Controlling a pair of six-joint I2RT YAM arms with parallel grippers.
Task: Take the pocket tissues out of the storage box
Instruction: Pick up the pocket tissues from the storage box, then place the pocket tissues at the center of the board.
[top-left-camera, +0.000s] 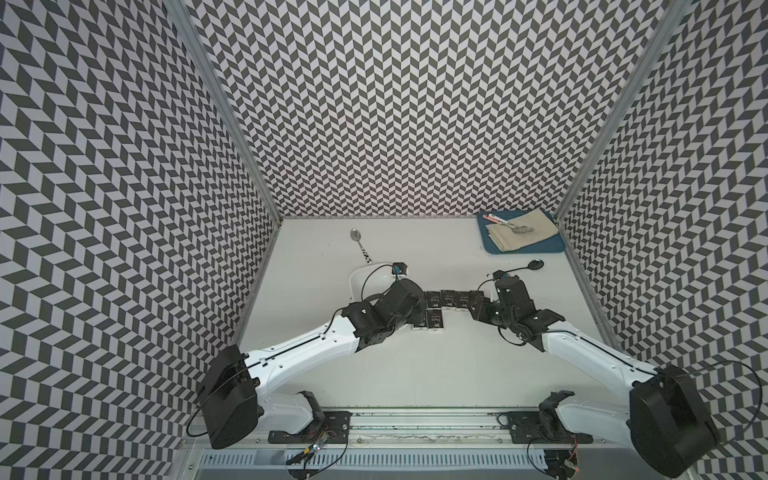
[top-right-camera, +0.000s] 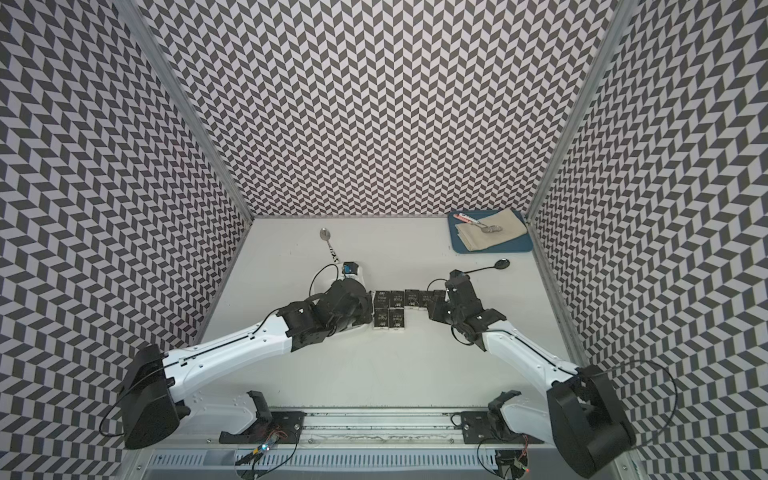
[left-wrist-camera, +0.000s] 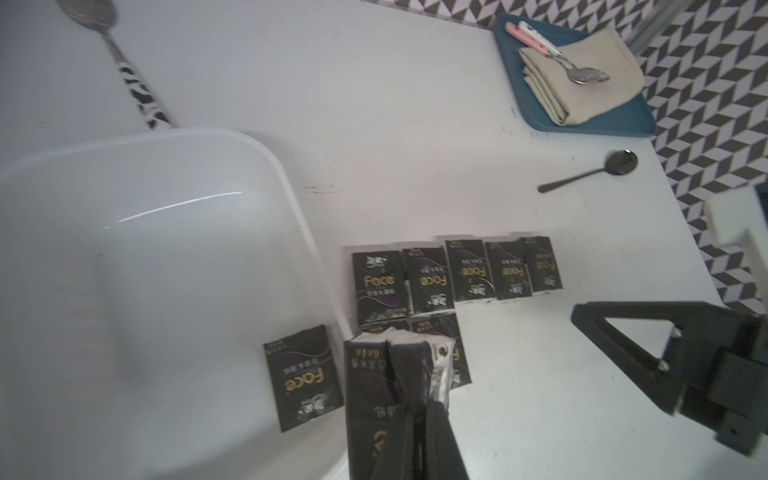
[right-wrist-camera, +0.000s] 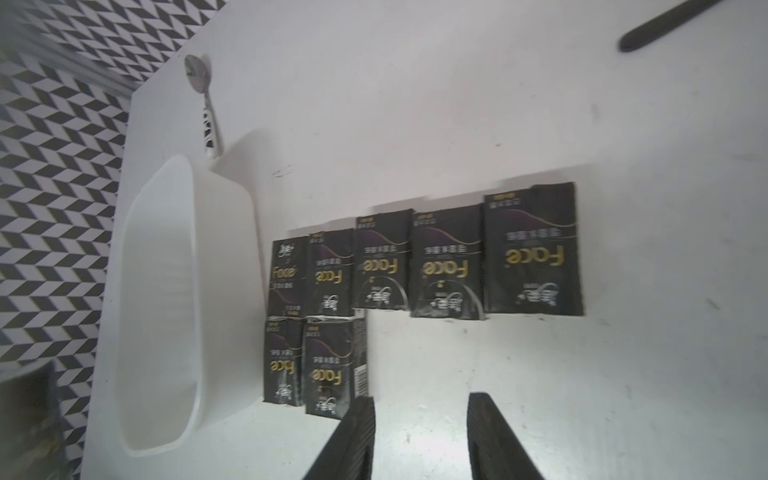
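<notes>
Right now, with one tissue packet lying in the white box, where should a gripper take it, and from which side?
Probably across its two long edges, straight down from above. The packet lies flat on the box floor near the wall, so a sideways approach looks blocked there. The left gripper is shut on a second packet.

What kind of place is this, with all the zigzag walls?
Probably a robot test booth, not a home: black-and-white zigzag patterned walls box in a plain white table, and two white robot arms reach over it.
</notes>
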